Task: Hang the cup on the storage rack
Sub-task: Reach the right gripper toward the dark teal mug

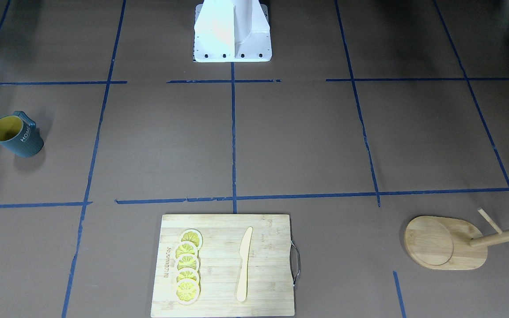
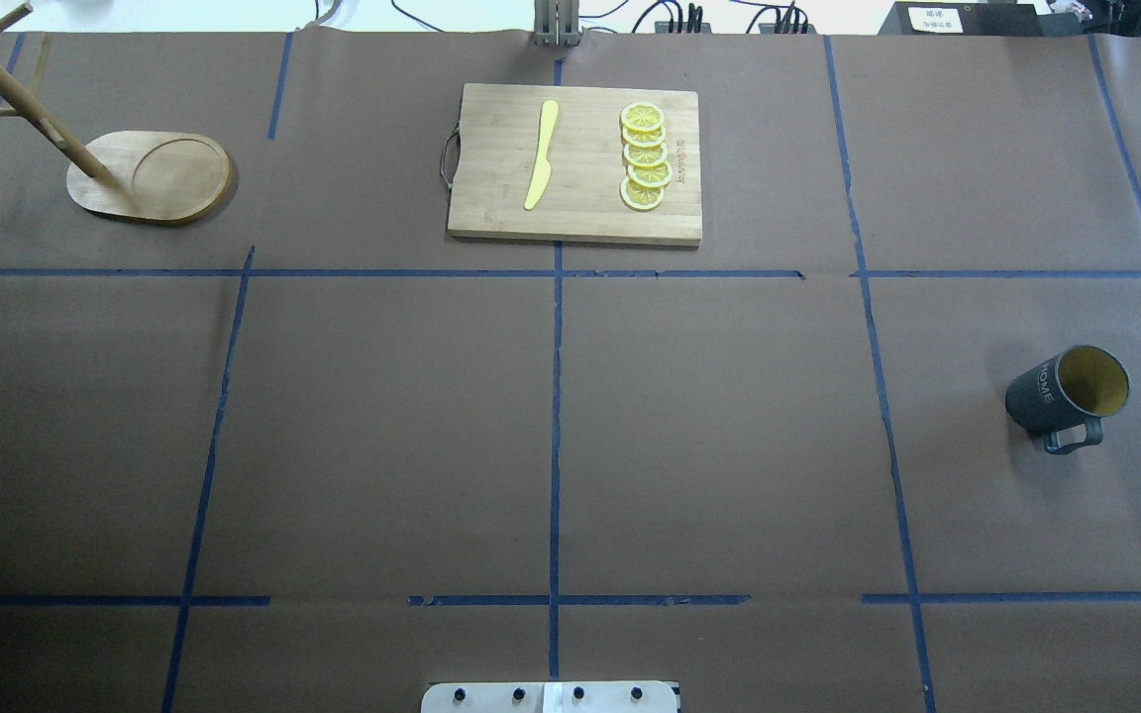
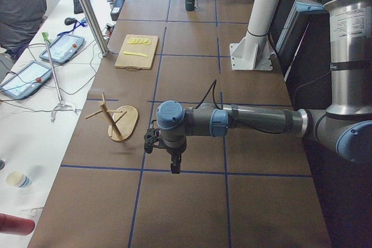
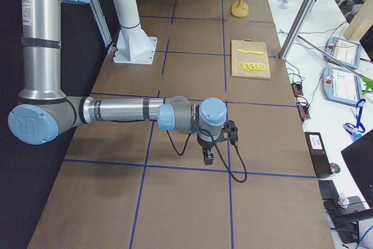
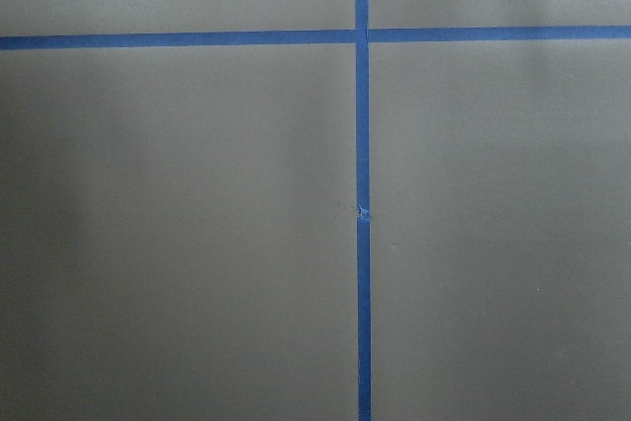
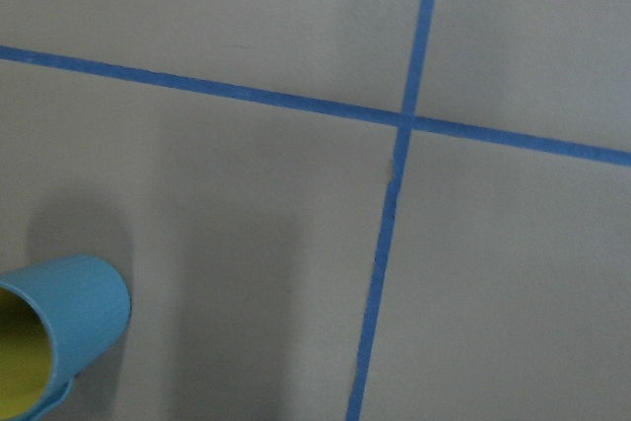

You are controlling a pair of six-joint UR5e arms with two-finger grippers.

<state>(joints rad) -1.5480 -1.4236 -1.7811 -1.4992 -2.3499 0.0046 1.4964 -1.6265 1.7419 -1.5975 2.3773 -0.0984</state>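
Note:
The cup (image 2: pixel 1066 393), dark teal with a yellow inside and white "HOME" lettering, stands upright on the robot's right side of the table, handle toward the robot. It also shows in the front-facing view (image 1: pixel 16 134) and at the right wrist view's lower left (image 6: pixel 59 332). The storage rack (image 2: pixel 150 178), a bamboo mug tree on an oval base, stands at the far left, also in the front-facing view (image 1: pixel 444 243). My left gripper (image 3: pixel 174 166) hangs over the table near the rack. My right gripper (image 4: pixel 208 158) hangs over the table. Each shows only in a side view; I cannot tell whether they are open.
A bamboo cutting board (image 2: pixel 575 163) with a metal handle, lemon slices (image 2: pixel 646 156) and a yellow knife (image 2: pixel 542 153) lies at the far middle. The robot's white base (image 1: pixel 232 35) is at the near edge. Operators' desks with tablets (image 3: pixel 61 47) run along the far side.

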